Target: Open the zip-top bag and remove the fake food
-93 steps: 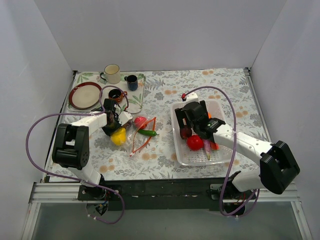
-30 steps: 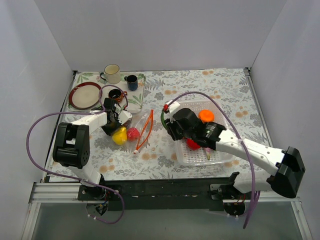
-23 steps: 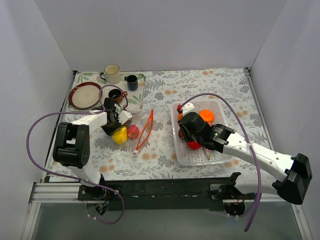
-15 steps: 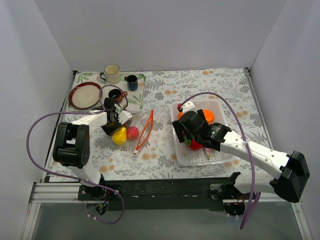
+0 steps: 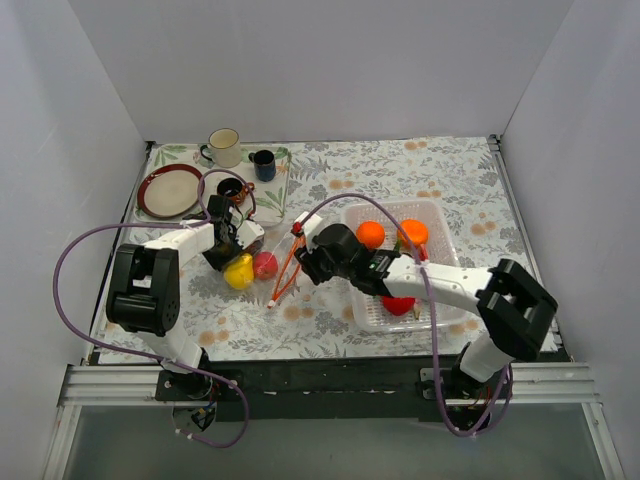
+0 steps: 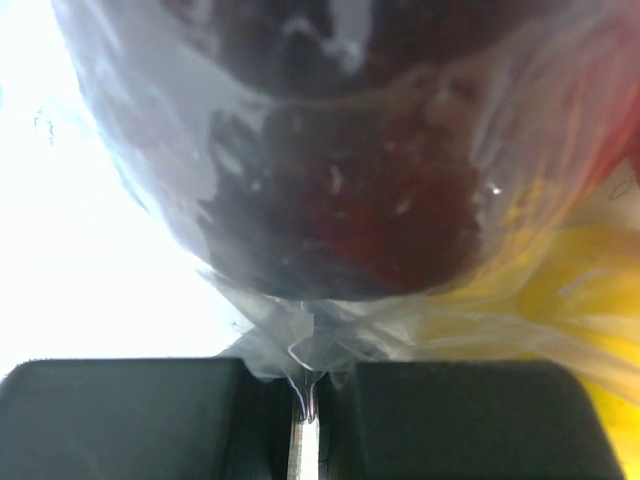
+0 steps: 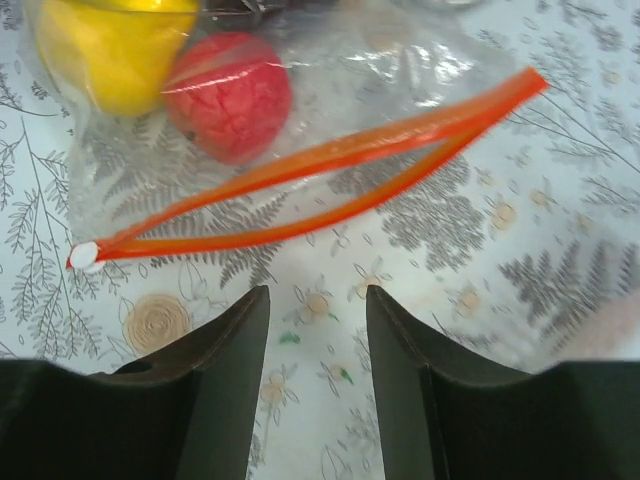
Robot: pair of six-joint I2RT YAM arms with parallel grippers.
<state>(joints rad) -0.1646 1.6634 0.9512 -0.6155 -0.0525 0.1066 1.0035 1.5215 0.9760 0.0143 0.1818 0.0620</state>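
Table (image 5: pixel 330 320) under a floral cloth, seen from above. On its right side a white basket (image 5: pixel 445 225) holds two orange balls (image 5: pixel 371 234) and a red piece (image 5: pixel 398 305). Left of centre lies the clear bag (image 5: pixel 262 240), its mouth gaping toward the basket. The left gripper (image 5: pixel 228 243) is clamped tight on a fold of film at the bag's far end. The right gripper (image 5: pixel 305 262) hovers just before the mouth, jaws partly apart, holding nothing. Inside the bag a yellow piece (image 5: pixel 238 271) and a red ball (image 5: pixel 265 264) touch. An orange strip (image 7: pixel 330 170) rims the mouth. The film looks thin, soft and slippery. The fruit looks light, hard and likely to roll. The red ball, nearest the mouth, seems best pinched across its middle.
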